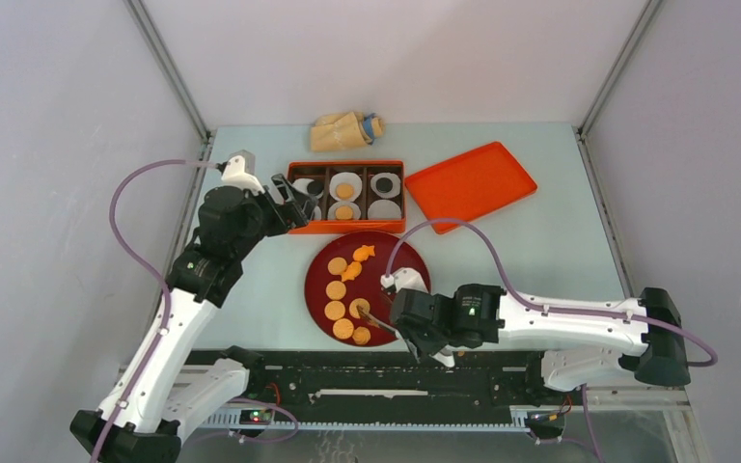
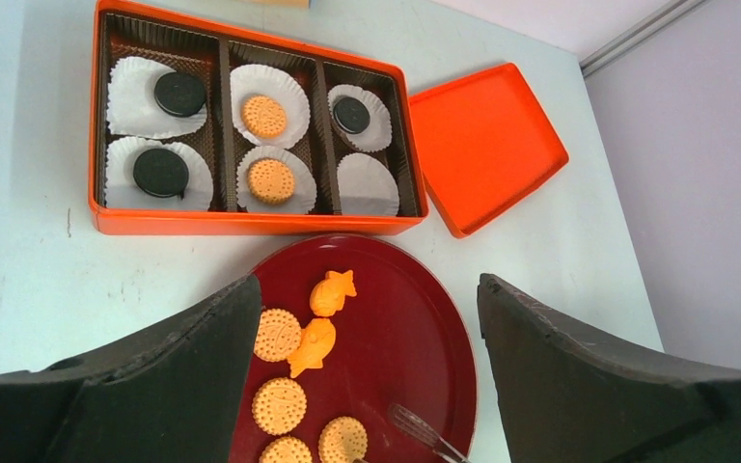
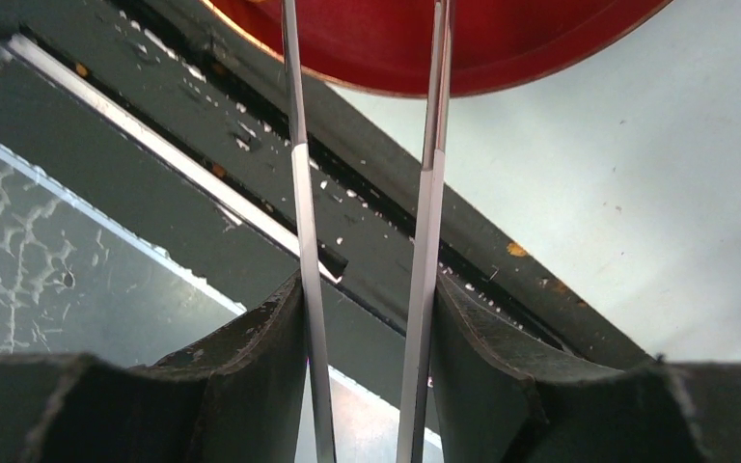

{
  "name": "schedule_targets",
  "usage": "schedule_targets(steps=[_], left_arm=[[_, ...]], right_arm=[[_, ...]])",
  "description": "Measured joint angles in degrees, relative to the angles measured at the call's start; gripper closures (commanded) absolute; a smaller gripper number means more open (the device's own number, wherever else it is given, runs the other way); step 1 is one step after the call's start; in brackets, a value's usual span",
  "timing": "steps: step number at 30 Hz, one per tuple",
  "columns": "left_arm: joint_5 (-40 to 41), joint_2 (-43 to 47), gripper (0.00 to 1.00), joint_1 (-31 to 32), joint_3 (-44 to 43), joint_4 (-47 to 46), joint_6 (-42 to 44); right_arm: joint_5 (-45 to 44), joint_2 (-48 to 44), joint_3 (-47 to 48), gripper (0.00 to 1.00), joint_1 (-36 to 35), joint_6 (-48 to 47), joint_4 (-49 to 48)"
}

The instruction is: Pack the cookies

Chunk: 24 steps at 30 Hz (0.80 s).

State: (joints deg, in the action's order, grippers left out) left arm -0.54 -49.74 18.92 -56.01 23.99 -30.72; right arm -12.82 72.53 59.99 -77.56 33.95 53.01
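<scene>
Counted five cookies [image 2: 265,116] packed in orange box [image 2: 251,224], with one paper liner [image 2: 367,185] bare; saw several more waiting on red plate [image 2: 415,328]; found left claw [image 1: 294,201] spread wide and empty beside box, right claw [image 3: 367,289] gripping tongs [image 3: 431,145] over plate; judged packing only partway done.

In a bright orange box [image 2: 251,224] lined dark brown, black cookies [image 2: 179,94] and dot-stamped tan cookies [image 2: 264,116] lie on white fluted paper liners [image 2: 367,185]. The lid [image 2: 487,145] is the same orange. Vivid orange fish-shaped pieces [image 2: 332,292] top a glossy dark red plate [image 2: 405,338]. The table [image 2: 19,280] is pale blue-green, the tongs [image 3: 428,193] silvery.
</scene>
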Motion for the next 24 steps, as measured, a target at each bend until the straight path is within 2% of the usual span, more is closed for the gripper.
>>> schedule_targets(steps=[6,14,20,24], left_arm=[[-0.15,1.68,0.13,0.00,0.94,0.04,-0.42],[-0.15,1.81,0.13,0.00,0.94,0.02,-0.39],[-0.13,1.81,0.13,0.00,0.94,0.04,-0.39],[-0.15,1.81,0.13,0.00,0.94,0.04,-0.37]], right_arm=[[0.66,0.33,-0.72,0.47,-2.34,1.42,0.87],[0.66,4.13,-0.68,0.48,-1.51,0.42,-1.25],[0.85,6.80,-0.55,0.56,0.04,-1.73,-3.06],[0.61,7.15,-0.11,0.65,0.70,-2.58,-3.08]])
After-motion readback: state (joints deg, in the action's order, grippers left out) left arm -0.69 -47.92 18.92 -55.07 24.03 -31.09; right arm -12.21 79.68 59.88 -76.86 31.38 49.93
